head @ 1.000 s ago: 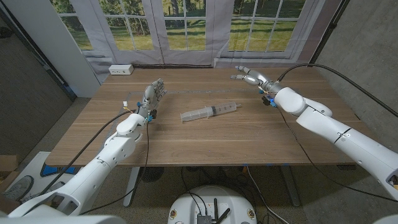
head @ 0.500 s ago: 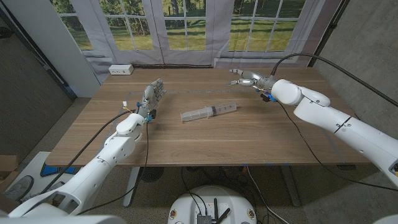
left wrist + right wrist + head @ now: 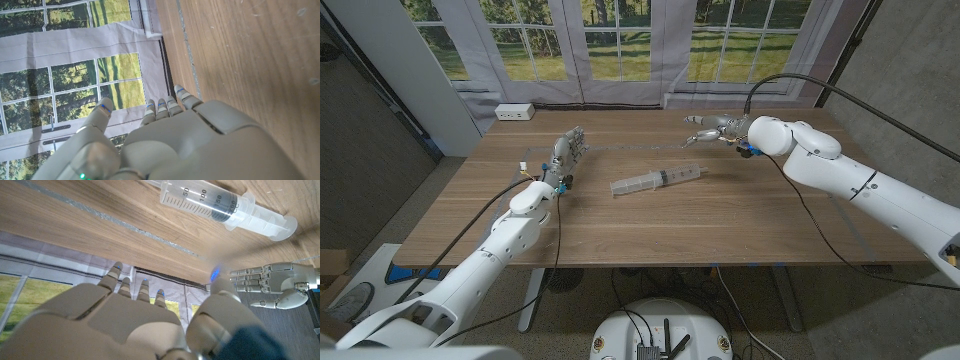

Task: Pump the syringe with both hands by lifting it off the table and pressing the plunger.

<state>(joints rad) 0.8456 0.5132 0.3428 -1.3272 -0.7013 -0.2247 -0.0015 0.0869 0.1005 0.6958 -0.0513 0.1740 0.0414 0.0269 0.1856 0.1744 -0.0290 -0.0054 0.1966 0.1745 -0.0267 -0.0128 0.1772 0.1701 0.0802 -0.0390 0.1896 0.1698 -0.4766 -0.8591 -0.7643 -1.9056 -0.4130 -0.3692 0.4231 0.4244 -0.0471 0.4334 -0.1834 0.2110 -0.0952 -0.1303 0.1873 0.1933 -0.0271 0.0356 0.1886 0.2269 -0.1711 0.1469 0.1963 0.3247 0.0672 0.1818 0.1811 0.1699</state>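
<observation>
A clear plastic syringe (image 3: 656, 180) with a black plunger seal lies on the wooden table (image 3: 650, 225) near its middle, its plunger end pointing left; it also shows large in the right wrist view as the syringe (image 3: 225, 207). My right hand (image 3: 709, 128) hovers behind and to the right of the syringe, fingers spread, holding nothing, its back seen as the right hand (image 3: 130, 315). My left hand (image 3: 566, 150) stands at the table's left with fingers straight and apart, well clear of the syringe; the left hand (image 3: 165, 135) grips nothing.
A white power strip (image 3: 514, 112) sits at the table's far left corner. Windows and a grey curtain line the back edge. Cables trail along both arms. Bare wood lies between the syringe and the front edge.
My right arm has swung left and forward, bringing the hand from the far right toward the syringe's nozzle end. The left hand and the syringe have stayed put.
</observation>
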